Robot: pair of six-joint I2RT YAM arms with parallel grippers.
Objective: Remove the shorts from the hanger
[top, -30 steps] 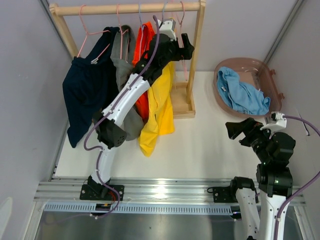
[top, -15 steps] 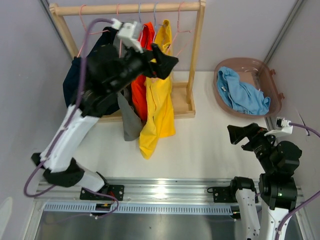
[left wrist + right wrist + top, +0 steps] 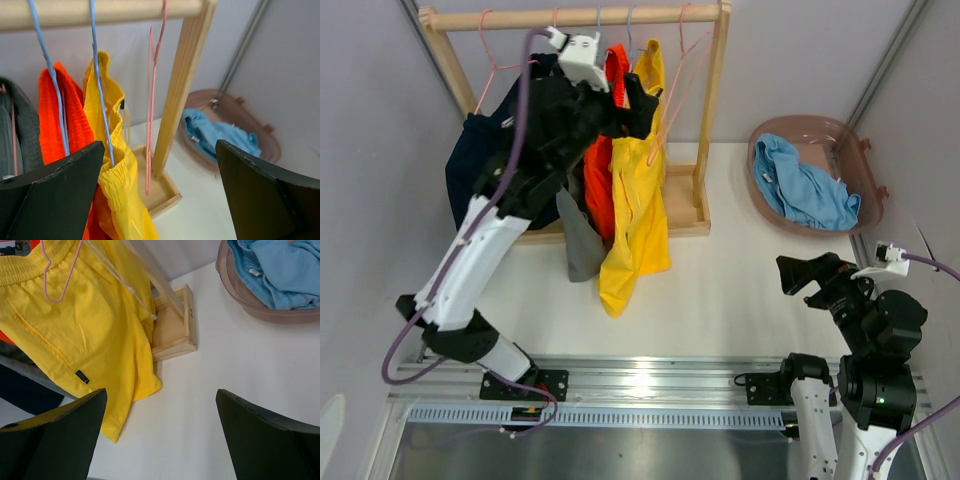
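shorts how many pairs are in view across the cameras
5. Four hang on the rack, left to right: navy shorts, grey shorts, orange shorts, yellow shorts. The light blue shorts lie in the basket. The left arm may hide more.

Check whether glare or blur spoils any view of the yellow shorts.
Top external: even light, sharp; glare only on the rail, away from the yellow shorts. Left wrist: shorts crisp, basket behind slightly soft, left gripper shows only as dark shapes. Right wrist: shorts sharp down to the label, no glare; right gripper likewise dark.
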